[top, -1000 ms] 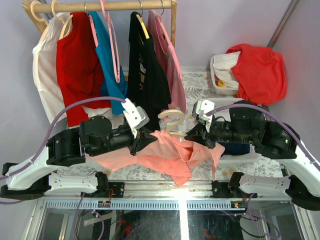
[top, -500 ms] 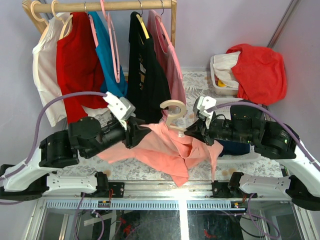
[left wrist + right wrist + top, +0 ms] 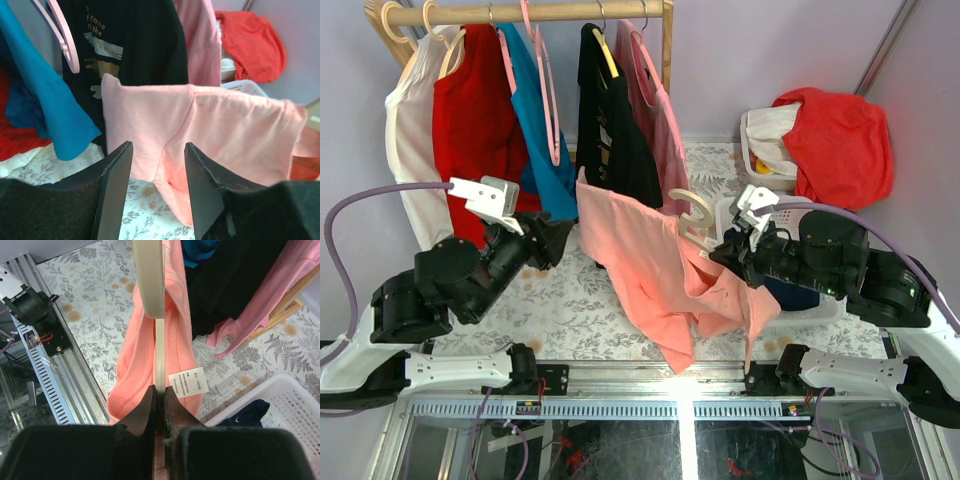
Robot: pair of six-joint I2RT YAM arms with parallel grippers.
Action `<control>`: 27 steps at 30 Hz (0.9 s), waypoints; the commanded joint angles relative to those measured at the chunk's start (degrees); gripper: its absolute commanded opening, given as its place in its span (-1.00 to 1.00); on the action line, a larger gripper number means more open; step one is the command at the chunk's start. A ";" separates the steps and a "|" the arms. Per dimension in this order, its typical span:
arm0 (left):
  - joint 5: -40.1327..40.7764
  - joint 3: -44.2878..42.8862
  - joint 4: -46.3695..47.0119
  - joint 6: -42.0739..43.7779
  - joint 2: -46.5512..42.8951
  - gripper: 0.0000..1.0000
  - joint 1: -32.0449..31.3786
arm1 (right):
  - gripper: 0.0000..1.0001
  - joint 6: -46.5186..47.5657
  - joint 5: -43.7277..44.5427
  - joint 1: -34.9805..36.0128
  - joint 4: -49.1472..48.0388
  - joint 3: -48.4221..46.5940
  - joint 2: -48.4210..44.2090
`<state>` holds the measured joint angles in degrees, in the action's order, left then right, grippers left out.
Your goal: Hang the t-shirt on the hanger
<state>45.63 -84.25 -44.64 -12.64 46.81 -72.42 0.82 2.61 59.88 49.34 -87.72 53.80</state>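
Salmon t-shirt [image 3: 645,265] limp on cream hanger [image 3: 695,207], right gripper [image 3: 160,390] clenching hanger, left gripper [image 3: 158,146] parted, empty, nearby, floral table [image 3: 570,310], lilac wall [image 3: 770,50].

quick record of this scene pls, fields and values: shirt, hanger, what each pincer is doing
t-shirt: salmon, hanging limp from the hanger
hanger: cream, held up in the air, one arm apparently inside the shirt
left pincer: open, holding nothing, apart from the shirt
right pincer: shut on the hanger's thin bar
behind: clothes rail with hung garments
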 commanded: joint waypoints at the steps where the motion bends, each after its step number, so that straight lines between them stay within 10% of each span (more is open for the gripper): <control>1: 2.48 3.79 2.96 -2.02 -0.07 -0.01 0.11 | -1.00 -1.43 -0.43 -0.07 -2.24 -2.79 -1.83; 9: -4.42 5.38 5.26 2.01 -1.69 0.55 0.09 | -1.00 -2.97 -2.62 -0.07 -0.51 -1.53 -3.83; 27: -6.29 3.77 7.70 6.97 2.08 0.70 0.11 | -1.00 -3.28 -6.82 -0.07 2.77 -1.97 -4.47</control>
<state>40.14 -79.05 -40.71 -7.73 48.73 -72.42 -1.91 -2.83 59.88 53.78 -87.85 50.02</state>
